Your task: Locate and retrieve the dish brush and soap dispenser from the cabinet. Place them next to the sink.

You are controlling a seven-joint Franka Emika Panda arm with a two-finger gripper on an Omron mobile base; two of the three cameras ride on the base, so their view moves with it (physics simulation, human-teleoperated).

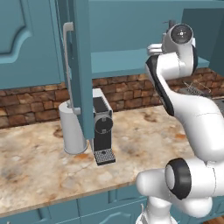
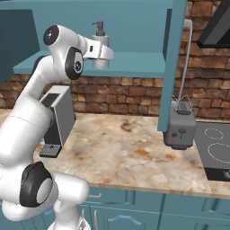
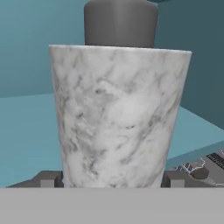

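The soap dispenser (image 2: pixel 100 45), a marbled grey-white bottle with a dark pump top, stands on the shelf (image 2: pixel 134 65) of the open teal cabinet. My gripper (image 2: pixel 102 56) reaches into the cabinet from the left and is shut on the bottle's lower body. In the hand view the soap dispenser (image 3: pixel 118 118) looms close, and the gripper (image 3: pixel 111 179) has a fingertip (image 3: pixel 48 179) pressed against each side of its base. The cabinet door (image 1: pixel 81 65) with its pale bar handle stands swung out. The dish brush is hidden and the sink is out of view.
A black and silver coffee machine (image 1: pixel 103 131) and a white paper-towel roll (image 1: pixel 72 129) stand on the marble counter below the cabinet. A grey toaster (image 2: pixel 180 126) sits beside the black hob (image 2: pixel 215 148) at the right, under the open door edge (image 2: pixel 173 67).
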